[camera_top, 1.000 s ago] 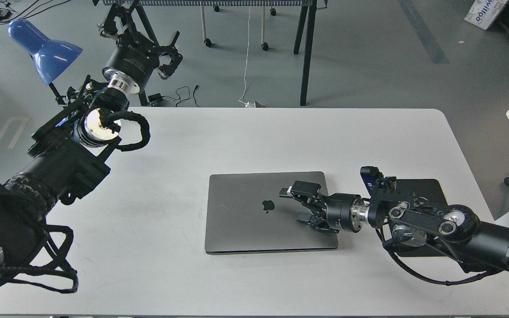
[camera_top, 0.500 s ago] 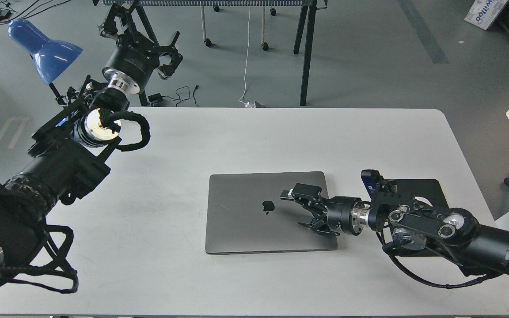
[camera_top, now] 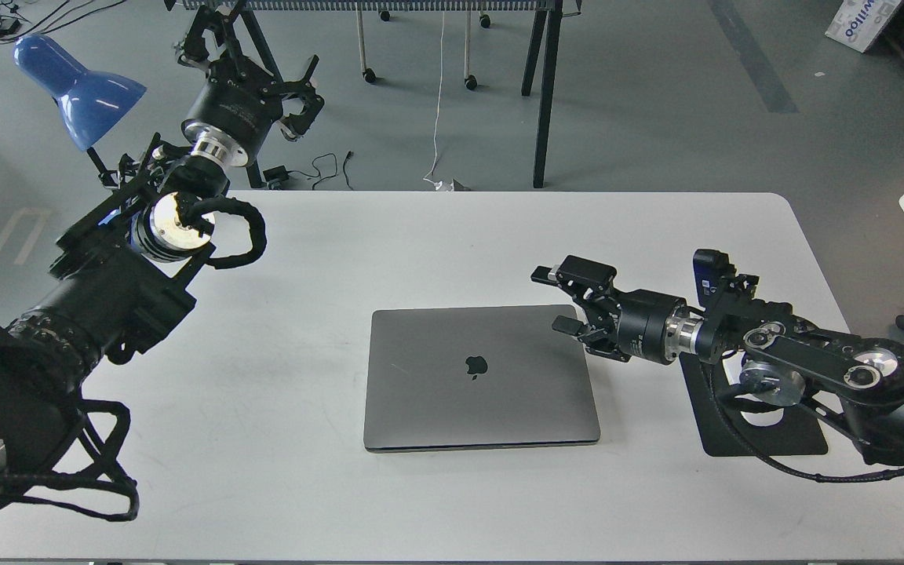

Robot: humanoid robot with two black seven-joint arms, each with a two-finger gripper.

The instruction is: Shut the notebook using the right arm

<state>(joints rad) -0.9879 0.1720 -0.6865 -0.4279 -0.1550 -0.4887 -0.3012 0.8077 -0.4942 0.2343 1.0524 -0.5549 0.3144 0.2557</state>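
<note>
- Worktop (camera_top: 499,235): white, smooth, rounded corners.
- Notebook (camera_top: 479,377): flat grey metal slab, lid down, lying mid-worktop; likely stiff, slick, fairly heavy; best pressed on the lid, not pinched.
- Mouse pad (camera_top: 766,435): thin, black, matte.
- Right pincer (camera_top: 566,302): fingers apart, empty, above the notebook's far right corner.
- Left pincer (camera_top: 295,98): fingers apart, off-worktop.

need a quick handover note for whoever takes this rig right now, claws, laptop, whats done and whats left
Right claw: open, empty, raised near the notebook's far right corner, not touching it.
Left claw: open, empty, held up beyond the table's far left edge, away from the job.
Notebook: lid fully down, logo up, flat on the white table, left of the black mouse pad.
Done: notebook closed.
Left: probably only bringing the right arm back clear of the table.
</note>
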